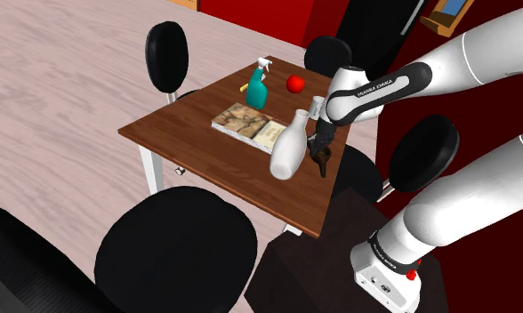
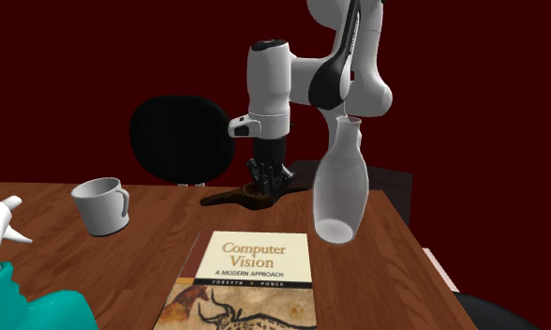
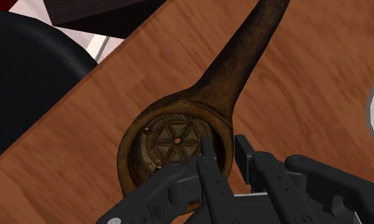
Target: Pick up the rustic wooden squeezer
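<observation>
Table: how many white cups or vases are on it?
2. The white vase stands by the book, at the second exterior view's right; the white mug sits at its left. The squeezer lies between them. None seems hidden.

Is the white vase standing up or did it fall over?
Standing up. The white vase rests on its wide base on the wooden table, narrow neck pointing up, beside the book.

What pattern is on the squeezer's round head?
A carved six-petal rosette inside a ring, on the dark brown squeezer; clearest in the wrist view.
</observation>
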{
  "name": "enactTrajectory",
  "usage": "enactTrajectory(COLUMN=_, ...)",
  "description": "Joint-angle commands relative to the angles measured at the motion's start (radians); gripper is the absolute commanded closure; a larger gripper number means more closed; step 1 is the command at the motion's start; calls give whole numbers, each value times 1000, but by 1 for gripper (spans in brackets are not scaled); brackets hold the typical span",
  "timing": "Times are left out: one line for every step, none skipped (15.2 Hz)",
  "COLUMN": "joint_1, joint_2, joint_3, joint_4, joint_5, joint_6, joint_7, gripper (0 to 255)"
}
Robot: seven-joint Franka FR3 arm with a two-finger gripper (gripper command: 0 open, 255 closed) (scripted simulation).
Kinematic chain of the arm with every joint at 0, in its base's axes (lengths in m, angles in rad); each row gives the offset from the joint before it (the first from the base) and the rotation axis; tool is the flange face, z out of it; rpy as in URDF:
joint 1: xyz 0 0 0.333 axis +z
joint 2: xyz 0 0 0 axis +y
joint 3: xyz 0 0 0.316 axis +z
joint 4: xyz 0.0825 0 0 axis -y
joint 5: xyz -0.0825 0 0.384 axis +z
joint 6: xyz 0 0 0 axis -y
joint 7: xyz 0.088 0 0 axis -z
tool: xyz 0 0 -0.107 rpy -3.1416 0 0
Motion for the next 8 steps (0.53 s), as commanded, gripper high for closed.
enactTrajectory(joint_1=0, joint_2=0, joint_3=0, joint_4=0, joint_5=0, joint_6=0, joint_7=0, gripper=255)
enactTrajectory(joint_1=0, joint_2=0, joint_3=0, joint_4=0, joint_5=0, joint_6=0, joint_7=0, gripper=255)
enactTrajectory(joint_1=0, joint_2=0, joint_3=0, joint_4=0, joint_5=0, joint_6=0, joint_7=0, gripper=255)
enactTrajectory(joint_1=0, joint_2=0, joint_3=0, joint_4=0, joint_5=0, joint_6=0, joint_7=0, gripper=255)
enactTrajectory(joint_1=0, joint_2=1, joint_3=0, joint_4=0, joint_5=0, joint_6=0, joint_7=0, gripper=255)
enactTrajectory(joint_1=0, joint_2=-1, joint_3=0, joint_4=0, joint_5=0, joint_6=-1, joint_7=-1, gripper=255)
enactTrajectory(joint_1=-1, joint_2=-14, joint_3=0, joint_4=4, joint_5=-1, joint_6=-18, joint_7=0, gripper=255)
enactTrajectory(joint_1=-1, joint_2=-25, joint_3=1, joint_4=9, joint_5=-2, joint_6=-34, joint_7=0, gripper=255)
